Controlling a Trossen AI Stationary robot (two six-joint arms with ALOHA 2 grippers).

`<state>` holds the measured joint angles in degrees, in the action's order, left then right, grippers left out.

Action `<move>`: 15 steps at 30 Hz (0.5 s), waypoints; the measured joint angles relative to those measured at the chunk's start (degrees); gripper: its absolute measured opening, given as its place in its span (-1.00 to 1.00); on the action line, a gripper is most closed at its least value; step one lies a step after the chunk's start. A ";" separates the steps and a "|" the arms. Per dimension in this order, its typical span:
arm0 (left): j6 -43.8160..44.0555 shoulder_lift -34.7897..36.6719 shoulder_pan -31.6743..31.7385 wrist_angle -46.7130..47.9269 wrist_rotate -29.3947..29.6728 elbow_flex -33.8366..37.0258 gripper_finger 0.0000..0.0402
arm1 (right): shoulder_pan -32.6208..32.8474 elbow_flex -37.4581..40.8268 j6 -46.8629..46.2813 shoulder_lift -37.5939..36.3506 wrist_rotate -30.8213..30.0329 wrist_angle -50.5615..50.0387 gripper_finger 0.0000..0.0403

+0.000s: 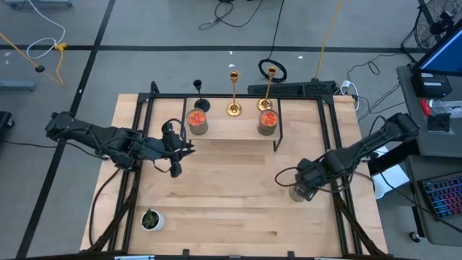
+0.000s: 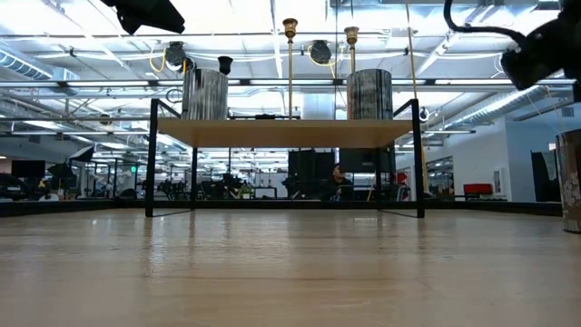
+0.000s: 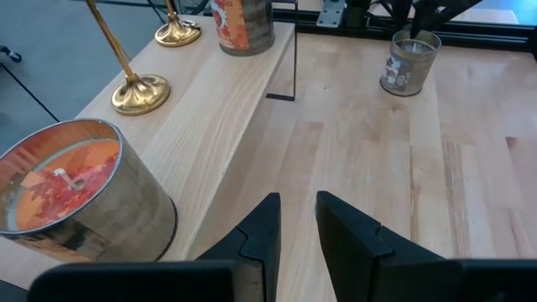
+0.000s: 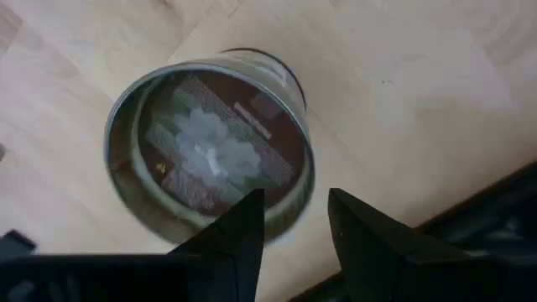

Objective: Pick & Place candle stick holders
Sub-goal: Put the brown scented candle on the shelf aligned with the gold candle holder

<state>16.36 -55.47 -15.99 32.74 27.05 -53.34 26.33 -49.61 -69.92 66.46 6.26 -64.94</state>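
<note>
A light wooden counter (image 1: 238, 209) carries a raised wooden shelf (image 1: 234, 128) on a thin black frame along its far side. Two metal tins holding orange candles stand on the shelf: one (image 1: 197, 121) toward its left end, one (image 1: 268, 120) toward its right end. A third metal tin (image 1: 298, 192), with a dark brown candle inside, stands upright on the counter surface near the right edge. A small green plant in a white pot (image 1: 150, 219) sits near the front left corner, well apart from the tins. Cables (image 1: 231, 11) lie on the grey floor beyond the counter.
</note>
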 joint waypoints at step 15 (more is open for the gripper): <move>-0.09 -0.02 0.00 0.00 0.02 0.00 -0.57 | -0.11 2.04 -2.64 -0.03 1.20 3.52 -0.95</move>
<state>16.27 -55.48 -15.99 32.73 27.07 -53.34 26.22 -47.57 -72.56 66.43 7.46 -61.42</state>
